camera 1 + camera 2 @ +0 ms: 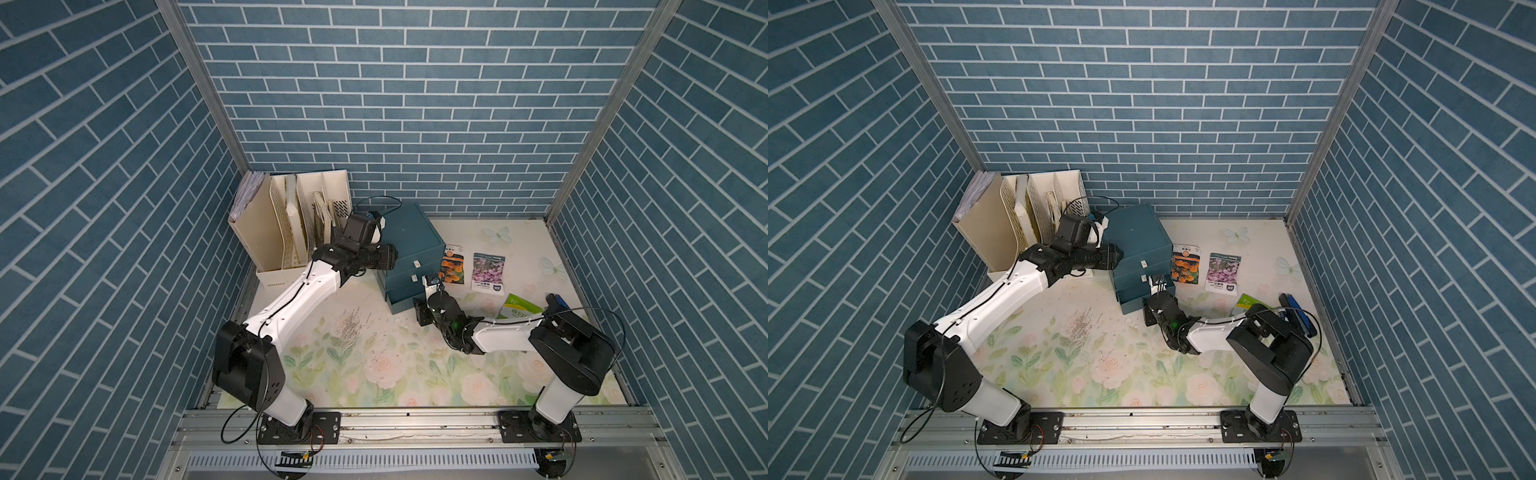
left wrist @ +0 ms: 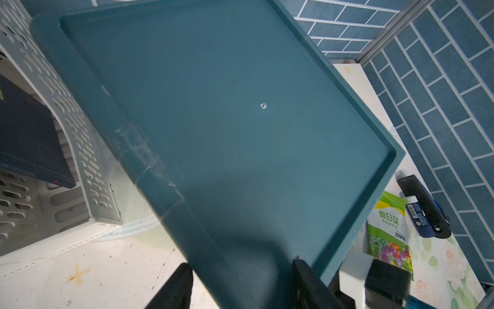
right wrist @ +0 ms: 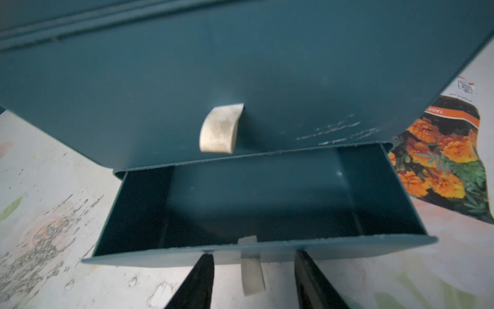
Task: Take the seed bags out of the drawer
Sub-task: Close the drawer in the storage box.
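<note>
1. Since the right hand [image 3: 253, 256] is the one at the drawer, note it first. Its fingers [image 3: 197, 283] stand well apart on either side of the white pull tab [image 3: 251, 273], with a gap on each side and nothing held.
2. That tab sits on the front of the open drawer [image 3: 267, 203], which stands out beneath a shut one. You can see its teal floor and walls plainly in the right wrist view.
3. Your left hand [image 2: 242, 263] is part open around a top corner of the cabinet [image 1: 409, 232]. One finger is against the outer side, the other by the front edge.
4. All three seed bags lie flat on the table [image 1: 374, 374], outside the drawer and to the cabinet's right.
   - The orange bag [image 1: 453, 270] is just beside the cabinet's side wall.
   - The purple-pink bag [image 1: 488, 272] lies next to it, further right, with a narrow strip of table between them.
   - The green-white bag [image 2: 387, 227] lies nearer the robot, just beside the stapler and the small glue stick. In both top views the right arm covers part of it.
5. A cream file rack [image 1: 286, 224] stands in the back left corner, behind the left arm.
</note>
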